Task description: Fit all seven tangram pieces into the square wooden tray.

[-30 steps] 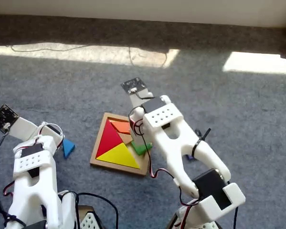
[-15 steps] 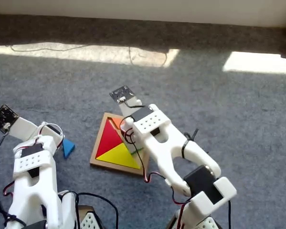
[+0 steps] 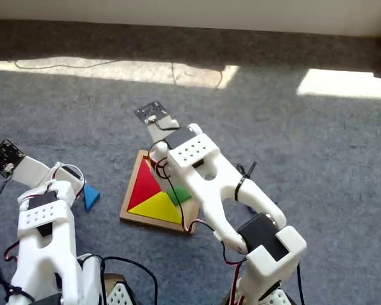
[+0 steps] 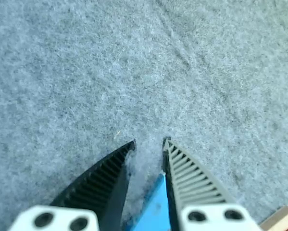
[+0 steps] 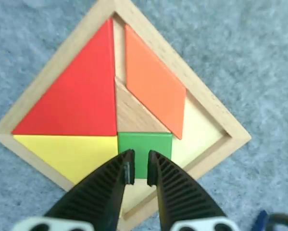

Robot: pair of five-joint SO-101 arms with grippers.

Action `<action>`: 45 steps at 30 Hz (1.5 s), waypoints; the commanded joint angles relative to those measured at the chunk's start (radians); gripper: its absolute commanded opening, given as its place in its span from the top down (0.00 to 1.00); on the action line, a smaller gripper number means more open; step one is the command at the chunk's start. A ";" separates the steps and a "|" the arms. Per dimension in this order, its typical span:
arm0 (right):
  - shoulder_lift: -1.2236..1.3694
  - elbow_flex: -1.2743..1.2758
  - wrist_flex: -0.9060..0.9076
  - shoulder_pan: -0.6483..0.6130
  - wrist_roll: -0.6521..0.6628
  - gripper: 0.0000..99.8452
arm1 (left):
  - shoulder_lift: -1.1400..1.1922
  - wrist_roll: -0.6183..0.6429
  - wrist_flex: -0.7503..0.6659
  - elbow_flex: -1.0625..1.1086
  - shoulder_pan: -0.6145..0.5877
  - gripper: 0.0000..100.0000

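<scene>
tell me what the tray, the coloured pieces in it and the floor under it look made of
Tray: pale bare wood with a matt finish; faint grain shows on its rim and base.
Red piece, orange piece, green piece, yellow piece: smooth, flat, even colour with no grain, so painted wood or plastic; the look leaves it open.
Floor: grey carpet with a short fuzzy pile.

no readable text or signs

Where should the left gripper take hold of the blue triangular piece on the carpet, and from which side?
Probably from above: one finger on a straight edge of the blue triangular piece, the other on the corner facing it. It lies flat on grey carpet, so only thin sides offer hold.
</scene>
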 commanded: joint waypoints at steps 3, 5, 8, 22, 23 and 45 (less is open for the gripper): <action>-0.021 -0.197 0.176 0.015 -0.008 0.95 | -0.025 -0.009 -0.017 -0.005 -0.007 0.89; -0.064 -0.240 0.246 0.039 -0.003 0.95 | -0.025 -0.009 -0.017 -0.005 -0.007 0.89; -0.180 -0.266 0.289 0.102 -0.002 0.95 | -0.025 -0.009 -0.017 -0.005 -0.007 0.89; -0.552 0.344 0.134 0.390 0.035 0.76 | -0.025 -0.009 -0.018 -0.005 -0.007 0.89; -0.553 0.384 0.117 0.401 0.081 0.74 | -0.025 -0.009 -0.018 -0.005 -0.007 0.89; -0.550 0.885 -0.321 0.562 0.695 0.80 | -0.025 -0.009 -0.018 -0.005 -0.007 0.89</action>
